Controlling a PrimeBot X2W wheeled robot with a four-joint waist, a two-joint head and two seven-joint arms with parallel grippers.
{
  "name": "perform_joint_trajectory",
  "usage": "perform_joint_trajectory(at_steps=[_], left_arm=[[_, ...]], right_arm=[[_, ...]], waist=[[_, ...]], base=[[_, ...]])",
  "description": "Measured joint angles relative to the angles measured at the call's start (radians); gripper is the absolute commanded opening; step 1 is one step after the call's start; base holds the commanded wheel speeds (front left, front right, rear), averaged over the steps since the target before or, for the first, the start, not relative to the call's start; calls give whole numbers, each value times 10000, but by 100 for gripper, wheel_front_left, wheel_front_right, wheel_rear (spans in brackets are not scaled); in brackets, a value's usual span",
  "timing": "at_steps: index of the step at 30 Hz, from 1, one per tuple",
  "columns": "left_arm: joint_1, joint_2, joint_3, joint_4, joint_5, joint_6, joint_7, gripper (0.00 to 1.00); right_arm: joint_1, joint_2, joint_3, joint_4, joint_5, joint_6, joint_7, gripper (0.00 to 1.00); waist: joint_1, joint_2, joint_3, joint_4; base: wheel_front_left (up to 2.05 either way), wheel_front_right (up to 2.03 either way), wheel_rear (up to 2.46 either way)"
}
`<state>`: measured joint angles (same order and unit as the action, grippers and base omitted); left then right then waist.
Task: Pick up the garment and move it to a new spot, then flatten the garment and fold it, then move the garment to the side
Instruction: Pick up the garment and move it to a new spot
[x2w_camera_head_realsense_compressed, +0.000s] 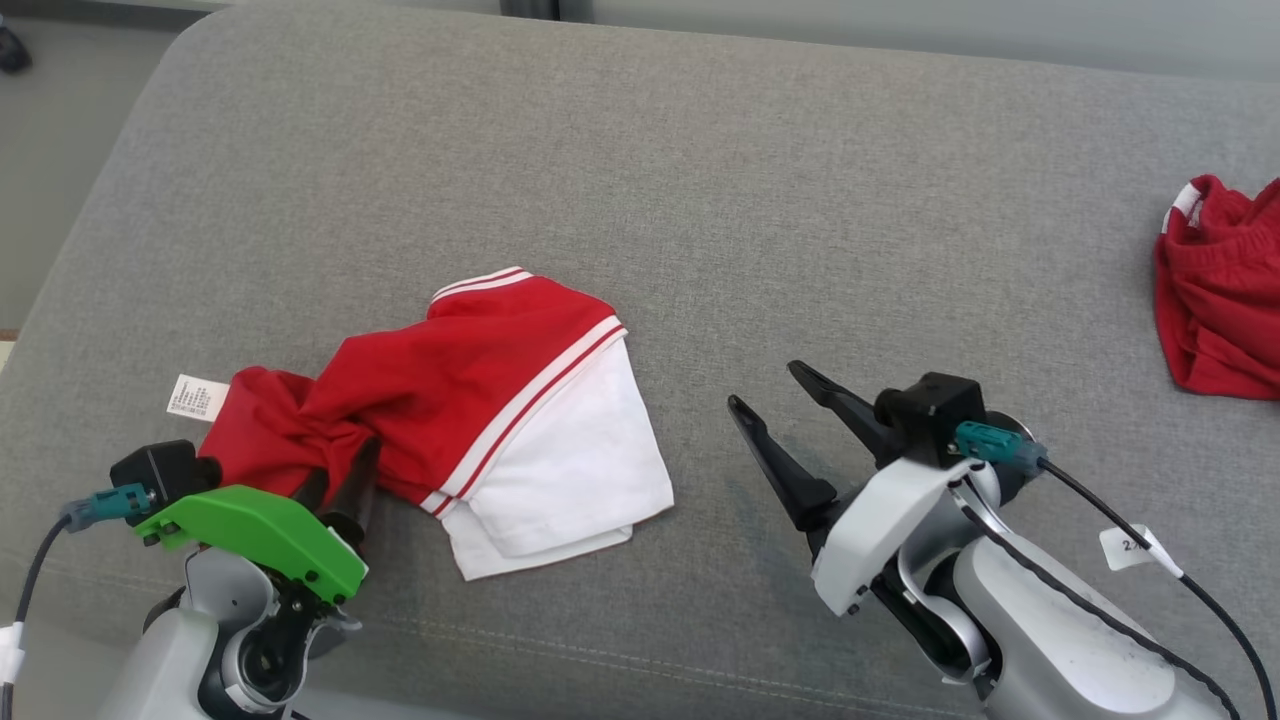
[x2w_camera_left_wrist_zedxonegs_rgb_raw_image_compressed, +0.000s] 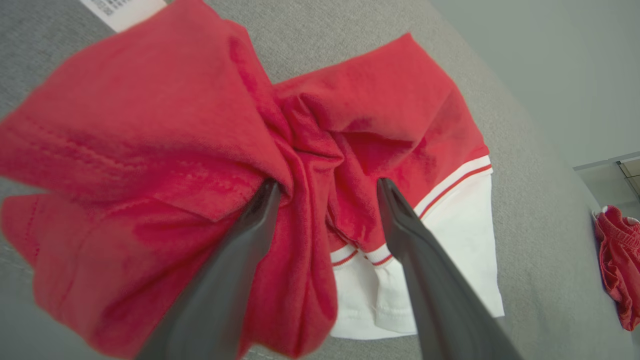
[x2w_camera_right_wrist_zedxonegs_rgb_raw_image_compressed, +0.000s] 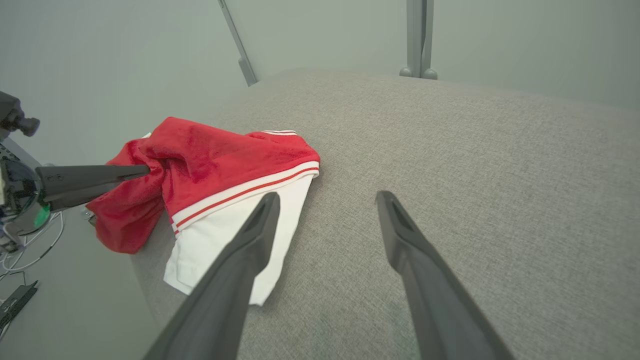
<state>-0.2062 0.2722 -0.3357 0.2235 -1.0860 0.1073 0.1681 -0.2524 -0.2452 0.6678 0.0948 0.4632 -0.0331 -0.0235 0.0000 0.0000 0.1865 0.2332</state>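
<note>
The left gripper (x2w_camera_left_wrist_zedxonegs_rgb_raw_image_compressed: 327, 186) has its jaws spread apart, with a bunched fold of the garment (x2w_camera_head_realsense_compressed: 450, 400) between them. The red and white garment lies crumpled near the left front of the grey cushion (x2w_camera_head_realsense_compressed: 700, 180). The right gripper (x2w_camera_head_realsense_compressed: 765, 385) is beside it, released and empty. A red bundle (x2w_camera_head_realsense_compressed: 1220, 290) lies far right.

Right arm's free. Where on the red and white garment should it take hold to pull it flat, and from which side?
Probably the white hem corner of the garment, approached from the side where the right gripper hovers. That white part lies flat with a free edge facing it, whereas the red end is bunched between the fingers of the open left gripper.
</note>
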Motion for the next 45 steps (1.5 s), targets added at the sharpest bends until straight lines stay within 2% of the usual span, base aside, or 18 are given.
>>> perform_joint_trajectory(at_steps=[5, 15, 30, 31, 33, 34, 35, 36, 37, 40, 45], left_arm=[[2, -372, -48, 4, 12, 90, -222, 100], [19, -1049, -405, -105, 40, 92, -591, 100], [21, -1455, -968, -472, 462, 92, -809, 100], [21, -1505, -999, -493, 479, 92, -811, 100], [24, -1578, -1066, -546, 516, 92, -823, 100], [24, -1597, -1093, -571, 520, 92, -825, 100], [28, -1613, -1116, -594, 522, 92, -832, 100], [35, -1618, -1127, -608, 522, 92, -905, 100], [44, -1616, -1114, -631, 522, 92, -915, 100], [190, -1613, -976, -704, 522, 92, -1066, 100], [444, -1603, -755, -731, 520, 92, -1262, 100]], right_arm=[[-322, 272, 134, 598, 130, 142, 257, 100], [-941, 777, -6, 1879, 382, 140, 529, 100], [-1328, 1078, 146, 3382, 522, 157, 1227, 100], [-1355, 1118, 144, 3432, 570, 167, 1229, 92], [-1437, 1179, 138, 3530, 591, 192, 1229, 67], [-1499, 1191, 128, 3572, 598, 232, 1229, 40], [-1545, 1195, 119, 3609, 623, 238, 1227, 32], [-1579, 1195, 117, 3662, 662, 240, 1227, 11], [-1597, 1198, 123, 3714, 665, 245, 1227, 0], [-1654, 1277, 148, 3831, 748, 416, 1223, 0], [-1734, 1513, -280, 3783, 1327, 510, 940, 0]], waist=[[0, 0, 102, 233], [0, 0, 374, 980], [0, 0, 629, 1897], [0, 0, 634, 1937], [0, 0, 641, 2014], [0, 0, 643, 2052], [0, 0, 644, 2091], [0, 0, 643, 2127], [0, 0, 639, 2160], [0, 0, 605, 2203], [0, 0, 544, 2178]], base=[[0, 0, 0], [0, 0, 0], [0, 0, 0], [0, 0, 0], [0, 0, 0], [0, 0, 0], [0, 0, 0], [0, 0, 0], [0, 0, 0], [0, 0, 0], [0, 0, 0]])
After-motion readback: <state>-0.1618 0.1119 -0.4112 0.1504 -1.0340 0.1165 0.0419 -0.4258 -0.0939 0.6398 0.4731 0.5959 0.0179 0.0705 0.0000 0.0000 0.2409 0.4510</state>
